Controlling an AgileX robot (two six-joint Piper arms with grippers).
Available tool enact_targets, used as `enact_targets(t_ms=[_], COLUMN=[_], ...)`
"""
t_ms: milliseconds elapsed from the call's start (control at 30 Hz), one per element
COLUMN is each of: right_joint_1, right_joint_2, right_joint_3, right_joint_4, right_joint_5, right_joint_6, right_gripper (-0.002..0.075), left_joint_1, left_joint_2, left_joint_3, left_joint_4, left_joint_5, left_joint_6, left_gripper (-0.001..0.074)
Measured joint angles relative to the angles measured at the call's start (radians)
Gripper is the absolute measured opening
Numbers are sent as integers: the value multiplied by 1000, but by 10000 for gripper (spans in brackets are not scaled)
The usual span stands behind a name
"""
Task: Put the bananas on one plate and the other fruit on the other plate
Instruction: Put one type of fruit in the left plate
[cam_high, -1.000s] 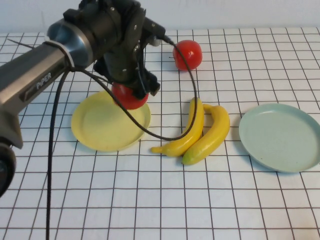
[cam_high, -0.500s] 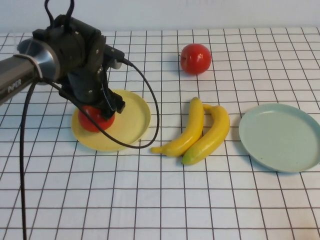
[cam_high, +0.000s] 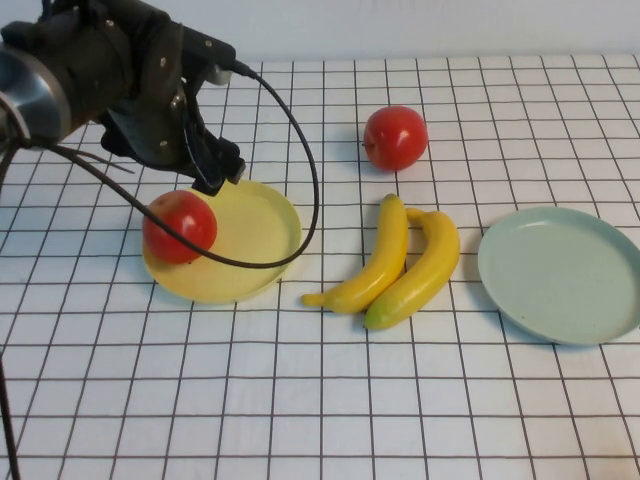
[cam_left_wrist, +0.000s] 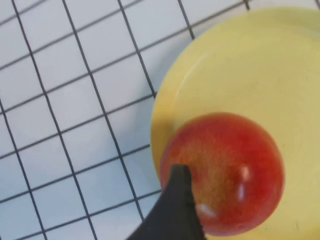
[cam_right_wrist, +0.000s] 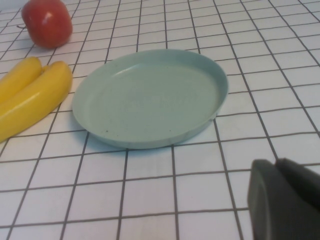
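One red apple (cam_high: 180, 226) rests on the left side of the pale yellow plate (cam_high: 255, 228). My left gripper (cam_high: 214, 172) hangs open just above and behind it, apart from the fruit. In the left wrist view, one dark finger (cam_left_wrist: 176, 210) shows beside the apple (cam_left_wrist: 227, 170) on the yellow plate (cam_left_wrist: 250, 65). A second apple (cam_high: 395, 137) sits on the table further back. Two bananas (cam_high: 385, 262) lie side by side between the plates. The pale blue-green plate (cam_high: 560, 272) on the right holds nothing. My right gripper (cam_right_wrist: 272, 172) is shut, low over the table near that plate (cam_right_wrist: 150, 97).
A black cable (cam_high: 300, 180) loops from the left arm over the yellow plate toward the bananas. The table wears a white cloth with a black grid (cam_high: 320, 400). The right wrist view also shows the bananas (cam_right_wrist: 35, 95) and the far apple (cam_right_wrist: 47, 22).
My left arm carried the apple leftward onto the yellow plate, then drew up and back, leaving it on the plate's left side. The right arm stayed still.
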Motion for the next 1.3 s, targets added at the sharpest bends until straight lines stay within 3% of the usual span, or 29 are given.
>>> enact_targets(t_ms=[167,433,833,1067,1300], right_joint_1=[0,0,0,0,0], right_joint_2=[0,0,0,0,0], right_joint_3=[0,0,0,0,0], right_joint_4=[0,0,0,0,0], right_joint_5=[0,0,0,0,0], right_joint_6=[0,0,0,0,0], right_gripper=[-15,-15,-15,-15,-15], left_joint_1=[-13,-99,-164,-196,-241], left_joint_2=[-6,16,272,362,375], left_joint_3=[0,-18,-289,-308,-308], left_joint_4=[-13,-95,-162,-227,-260], left_joint_5=[-66,-354,-447,-633,-643], left_joint_6=[2,66,77,67,67], left_gripper=[594,594,594,594,594])
